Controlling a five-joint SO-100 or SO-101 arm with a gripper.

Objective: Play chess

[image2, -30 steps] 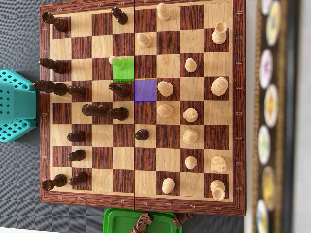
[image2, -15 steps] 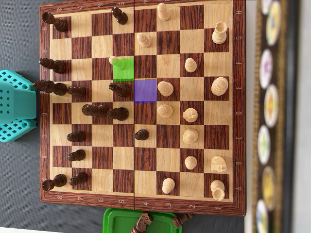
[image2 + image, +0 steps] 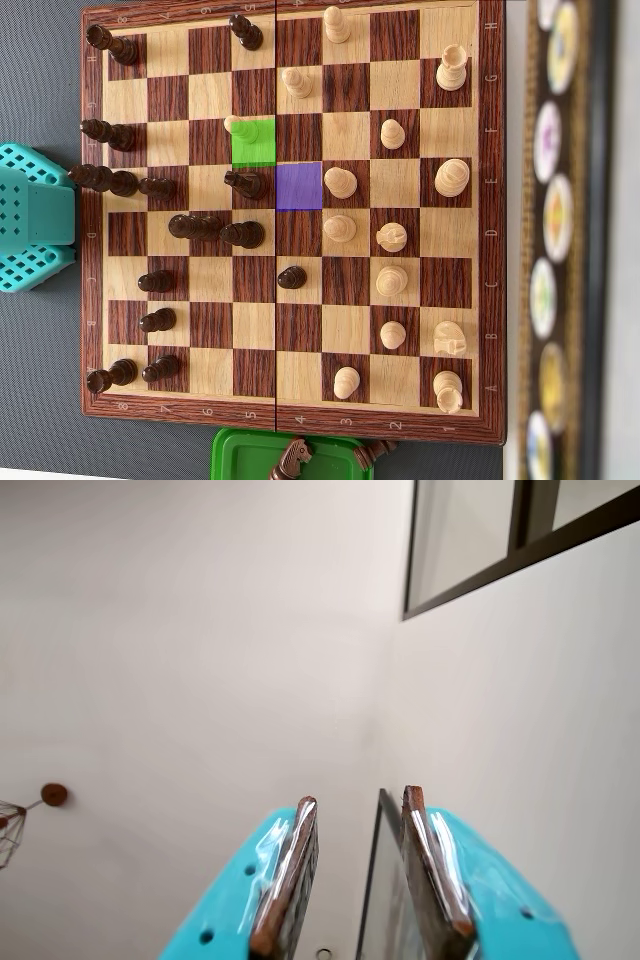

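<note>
Mid-game: pieces are spread over the board (image 3: 488, 200) in the overhead view, and two dark captured pieces lie in the green tray (image 3: 240, 455) at the bottom edge. A green square (image 3: 255, 150) w/ a light pawn (image 3: 238, 126) at its edge and an empty purple square (image 3: 299, 187) just diagonal to it are marked; judged, that move is already made. The arm base (image 3: 35, 215) is parked left of the board. In the wrist view the gripper (image 3: 358, 805) is aimed at wall and ceiling, jaws partly open, nothing held.
</note>
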